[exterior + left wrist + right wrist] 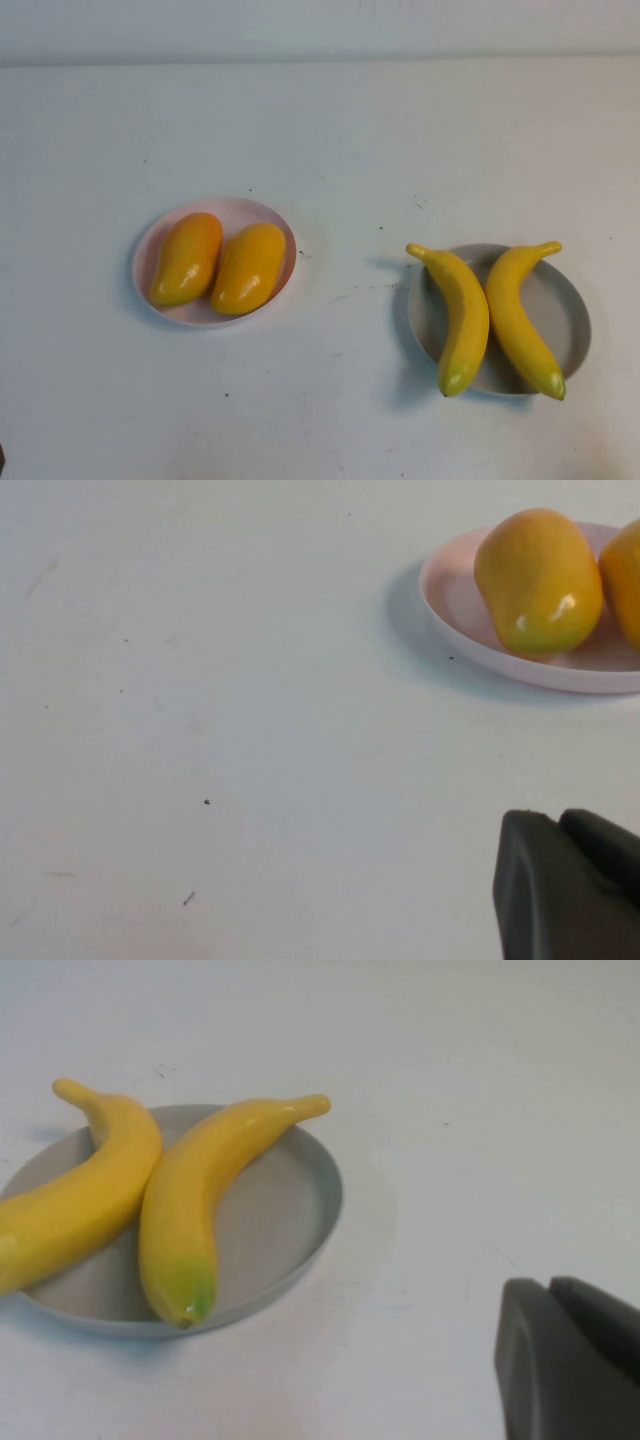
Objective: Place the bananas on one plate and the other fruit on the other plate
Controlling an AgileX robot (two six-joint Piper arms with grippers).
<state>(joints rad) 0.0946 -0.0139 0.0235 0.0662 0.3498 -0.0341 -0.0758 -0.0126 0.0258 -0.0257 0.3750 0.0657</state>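
**Fruit sorted onto two plates, both arms drawn back**

White and matte, the tabletop point(330, 130) fills nearly the whole high view, marked only by a few small dark specks and faint scuffs; a paler strip runs along its far edge.

Toward the tabletop's left side sits the round, shallow, pale pink plate point(243, 208) with a low rim. On it lie two plump, glossy, yellow-orange oval fruits, side by side and touching: the left mango-like fruit point(186, 259), with a reddish-orange blush, and the right mango-like fruit point(248, 268), more evenly yellow-orange. Both lie within the rim.

Toward the tabletop's right side, well apart from the pink plate, sits the round, shallow grey plate point(568, 322) with a raised rim. Two long, curved, glossy yellow bananas rest across it, their middles close together. The left banana point(459, 312) and the right banana point(520, 315) both overhang the rim, stems past the far side and greenish tips past the near side.

The left gripper point(570, 890) shows only as a dark shape in its wrist view, above bare tabletop near the pink plate, its jaws clenched on nothing. The right gripper point(570, 1360) appears likewise near the grey plate, its jaws clenched and empty.
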